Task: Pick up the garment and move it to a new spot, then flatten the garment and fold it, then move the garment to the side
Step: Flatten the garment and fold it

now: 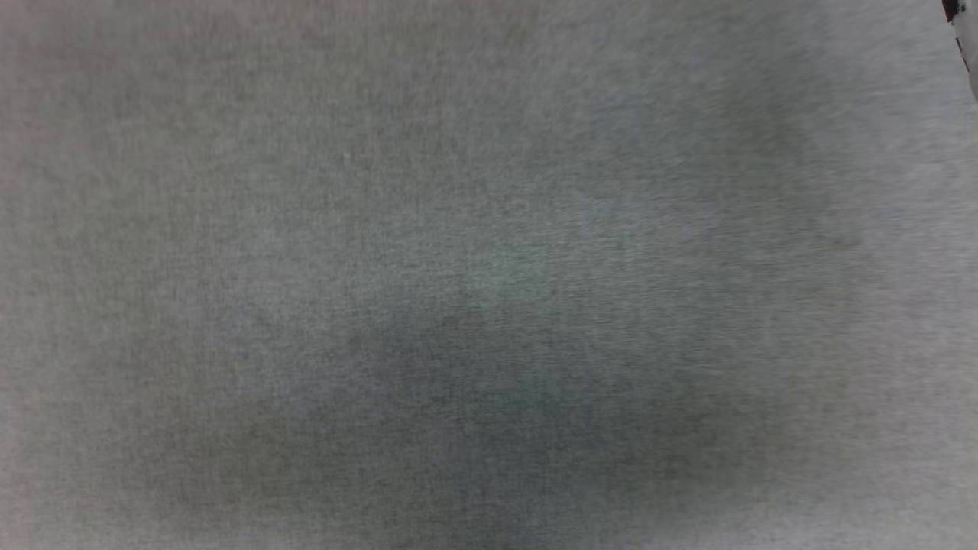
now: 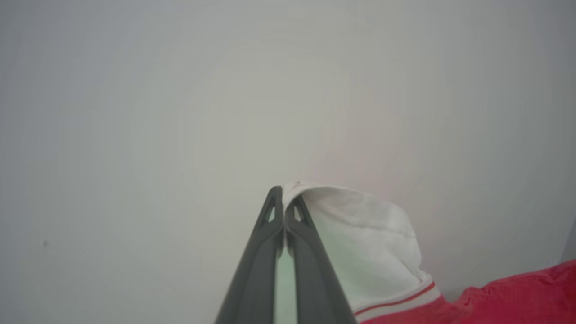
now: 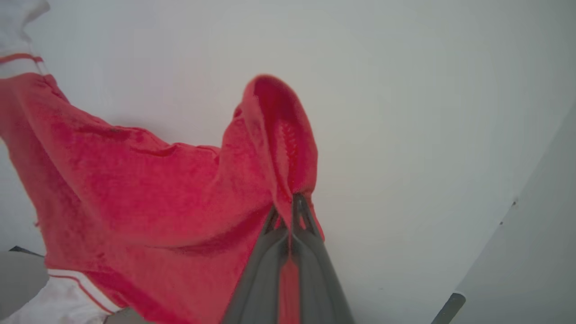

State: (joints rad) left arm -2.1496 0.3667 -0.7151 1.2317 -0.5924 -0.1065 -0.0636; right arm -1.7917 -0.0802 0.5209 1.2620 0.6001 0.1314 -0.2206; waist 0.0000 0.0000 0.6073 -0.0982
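Note:
The garment is a red shirt with white sleeves and red-white stripe trim. In the left wrist view my left gripper (image 2: 283, 194) is shut on the white sleeve of the garment (image 2: 369, 243), whose cloth drapes to the right of the fingers. In the right wrist view my right gripper (image 3: 288, 207) is shut on a fold of the garment's red body (image 3: 148, 193), which hangs away to the left with a white sleeve at the lower left. The lettering and number are hidden.
The head view looks down on a blurred grey table top (image 1: 489, 275), with a small dark and pale shape (image 1: 963, 38) at the top right corner. A pale wall panel's edge (image 3: 495, 252) and the end of a dark bar (image 3: 445, 308) show at the lower right of the right wrist view.

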